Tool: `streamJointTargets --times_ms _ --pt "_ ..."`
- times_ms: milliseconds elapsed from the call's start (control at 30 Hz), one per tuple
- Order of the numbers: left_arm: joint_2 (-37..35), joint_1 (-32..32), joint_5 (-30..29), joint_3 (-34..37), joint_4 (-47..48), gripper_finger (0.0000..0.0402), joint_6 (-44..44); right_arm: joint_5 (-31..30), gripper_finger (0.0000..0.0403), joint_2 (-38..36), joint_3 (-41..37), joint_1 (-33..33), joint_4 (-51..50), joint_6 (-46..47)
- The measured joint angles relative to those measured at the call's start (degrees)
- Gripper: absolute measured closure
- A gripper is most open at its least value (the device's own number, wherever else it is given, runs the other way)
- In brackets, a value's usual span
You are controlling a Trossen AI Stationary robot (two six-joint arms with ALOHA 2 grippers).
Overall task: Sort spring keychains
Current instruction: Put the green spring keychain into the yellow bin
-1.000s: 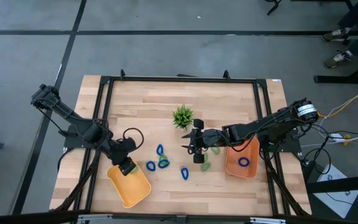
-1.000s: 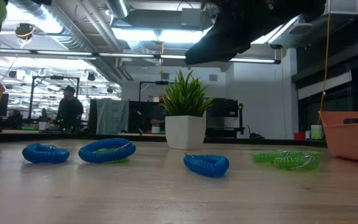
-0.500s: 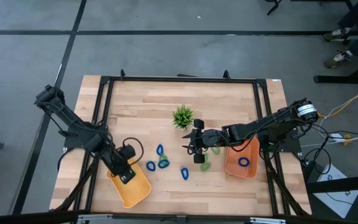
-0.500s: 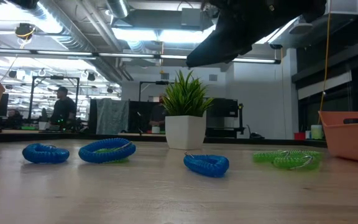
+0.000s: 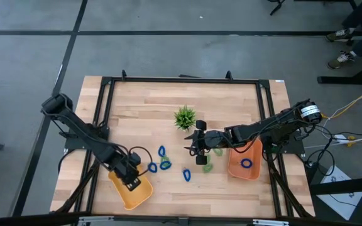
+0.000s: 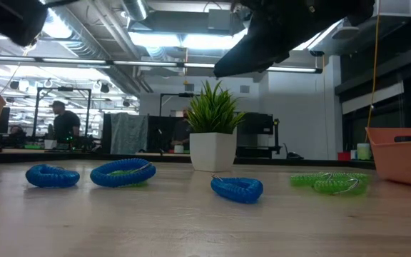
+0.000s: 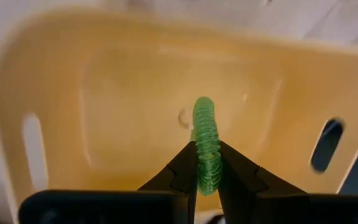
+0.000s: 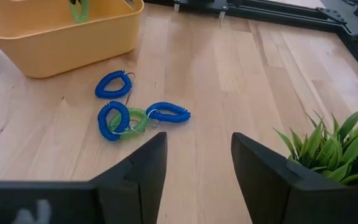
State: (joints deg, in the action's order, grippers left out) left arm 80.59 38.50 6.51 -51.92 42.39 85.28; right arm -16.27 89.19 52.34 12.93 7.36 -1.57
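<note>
A: High view, quick. Where's your left gripper [image 5: 131, 180]?

B: Over the yellow tray [image 5: 132, 191] at the bench's [image 5: 231, 188] near-left corner. Right gripper [image 5: 195, 148] hangs mid-bench, just by the potted plant [image 5: 185, 117]. Blue spring keychains [image 5: 161, 159] lie loose btw the two arms, some green [image 5: 207, 167] near the right one, and one blue ring [image 5: 247, 164] already sits in the orange tray [image 5: 244, 164].

A: Low view?

B: Blue coils [image 6: 122, 173] and a green pair [image 6: 330, 182] flat on the wood, plant pot behind them. Only the right gripper's fingers readable from there. A person stands far back in the room.

A: Left wrist view – what are you holding?

B: A green keychain [image 7: 206, 143], pinched btw your fingers [image 7: 180, 171], coil standing on edge, long axis running straight away from the fingers toward the tray floor. Tray interior sits directly beyond it, so I'd judge the drop needs only a release, no sideways shift.

A: Right wrist?

B: Fingers [image 8: 143, 168] part open, nothing btw them. A blue/green cluster [image 8: 129, 118] lies ahead of them on the bench, slightly off to one side; the right arm looks the nearer for those.

A: Any labels?

B: Only partial pale lettering on the right gripper body, too cut off to read. No brands elsewhere.
</note>
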Motion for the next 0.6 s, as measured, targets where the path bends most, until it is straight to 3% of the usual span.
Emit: streamJointTargets --times_ms 67,433,600 --pt "0.4 -0.1 2.3 0.0 0.0 0.0355 1.3 0.0 0.0224 0.0 0.0 0.0 0.0 0.0" --pt "0.1 -0.1 1.6 0.0 0.3 0.034 3.0 0.0 0.0224 0.0 0.0 0.0 0.0 0.0" --pt "0.1 -0.1 1.2 0.0 2.2 0.0315 6.0 3.9 0.0224 0.0 0.0 0.0 0.0 0.5"
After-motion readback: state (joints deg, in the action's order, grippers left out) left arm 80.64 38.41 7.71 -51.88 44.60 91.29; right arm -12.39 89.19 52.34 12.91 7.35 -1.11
